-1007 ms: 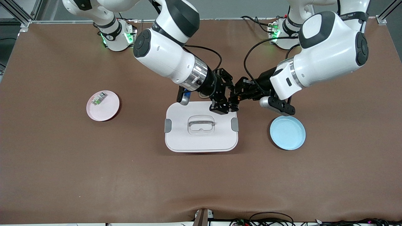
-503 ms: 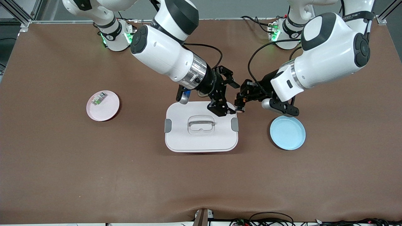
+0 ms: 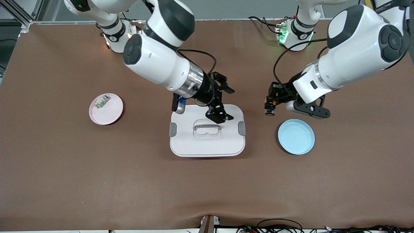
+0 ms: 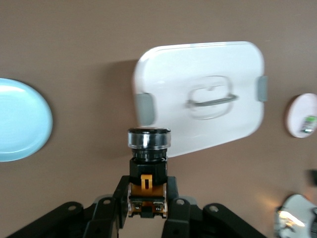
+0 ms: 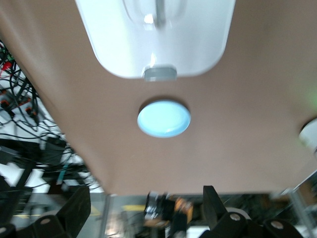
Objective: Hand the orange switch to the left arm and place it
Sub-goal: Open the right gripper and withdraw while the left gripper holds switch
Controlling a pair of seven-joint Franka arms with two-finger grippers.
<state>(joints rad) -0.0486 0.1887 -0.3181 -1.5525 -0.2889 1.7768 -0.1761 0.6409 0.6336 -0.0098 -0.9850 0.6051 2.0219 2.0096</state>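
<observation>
Left gripper [image 3: 271,104] is clamped on the orange switch [image 3: 269,111], which hangs below its fingers over bare tabletop, between the white box [image 3: 207,142] and the blue plate [image 3: 296,136]. The left wrist view shows the grip clearly: both fingers pinch the switch's [image 4: 148,171] black and orange body, with its round cap pointing away from the gripper toward the table.

Right gripper [image 3: 220,102] hangs over the edge of the box nearest the robots' bases, above the lid, with its fingers spread wide and nothing between them.

The handover looks finished, since the switch now sits in the left arm's grip alone and the right arm holds nothing. What remains, judging by the layout, is carrying the switch the short way over to the blue plate and setting it down; that path leads away from the box, so little stands in the way. The pink plate [image 3: 106,109] toward the right arm's end holds only a small clear-and-green part [image 3: 101,102].

A second ago both grippers met over the box corner, fingers crowded round the switch. Since then the right gripper has let go and pulled back over the lid, while the left has drawn the switch clear toward the blue plate.
</observation>
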